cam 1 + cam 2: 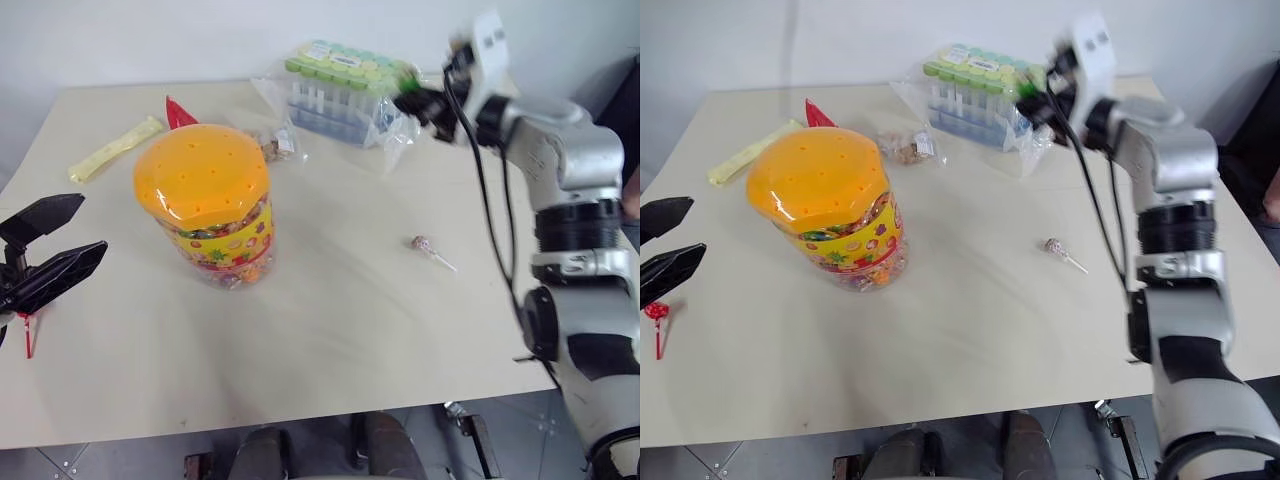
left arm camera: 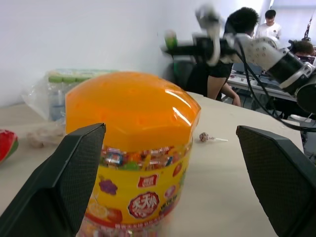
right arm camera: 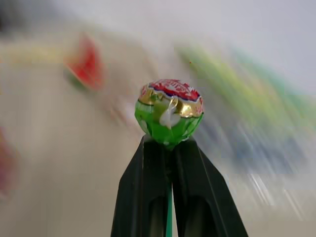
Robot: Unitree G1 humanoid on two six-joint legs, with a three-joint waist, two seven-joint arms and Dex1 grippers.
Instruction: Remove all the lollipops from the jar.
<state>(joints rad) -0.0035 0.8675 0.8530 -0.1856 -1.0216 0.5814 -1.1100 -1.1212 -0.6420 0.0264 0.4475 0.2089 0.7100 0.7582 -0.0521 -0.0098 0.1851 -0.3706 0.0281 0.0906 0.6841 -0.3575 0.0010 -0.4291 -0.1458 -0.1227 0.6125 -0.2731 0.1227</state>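
The jar [image 1: 208, 205], a squat clear tub under an orange domed lid with holes, stands left of the table's centre. My left gripper [image 1: 45, 258] hovers open to its left, and the left wrist view frames the jar [image 2: 133, 148] between the two fingers. A red lollipop [image 1: 655, 316] lies on the table under that gripper. A pinkish-silver lollipop [image 1: 424, 245] lies on the table right of centre. My right gripper [image 3: 170, 144] is raised at the back right, shut on the stick of a green-and-red lollipop [image 3: 169, 109].
A clear bag of green-capped tubes [image 1: 335, 90] lies at the back, just beside the right gripper [image 1: 418, 100]. A pale-yellow packet [image 1: 113, 148], a red wedge [image 1: 178, 113] and a small bag of sweets [image 1: 276, 143] lie behind the jar. People [image 2: 269, 19] are beyond the table.
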